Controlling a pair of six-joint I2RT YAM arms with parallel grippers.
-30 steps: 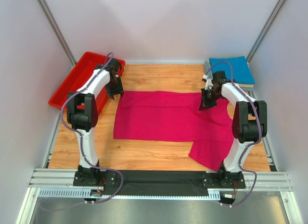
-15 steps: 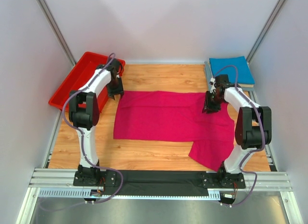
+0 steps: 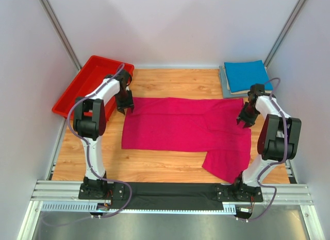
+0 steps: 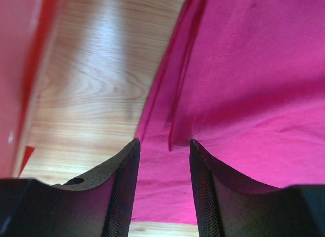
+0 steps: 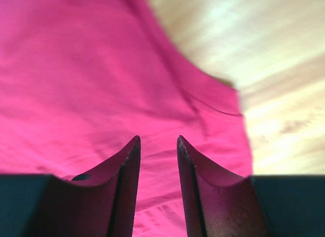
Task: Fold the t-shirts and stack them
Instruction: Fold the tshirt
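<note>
Pink shirt (image 3: 180, 124) mid-fold on table (image 3: 170, 170); left jaws and right jaws open, empty, over its ends; next, likely: pinch both ends, fold over

Overhead view: bright and even, soft diffuse light off the white walls (image 3: 170, 23), and only faint, short shadows beside the arms on the table (image 3: 170, 83). This view is fairly crisp. Over to the left wrist: a pale sheen on the wood at 11 o'clock, the red bin (image 4: 15, 69) a soft smear at 9 o'clock, the left claw (image 4: 163, 141) dark yet sharp, its mesh readable. Right wrist: softer all round, wood at 2 o'clock washed out and smeared, the magenta shirt (image 5: 101, 69) hazy, the right claw (image 5: 158, 139) shadowed and tinged pink.
</note>
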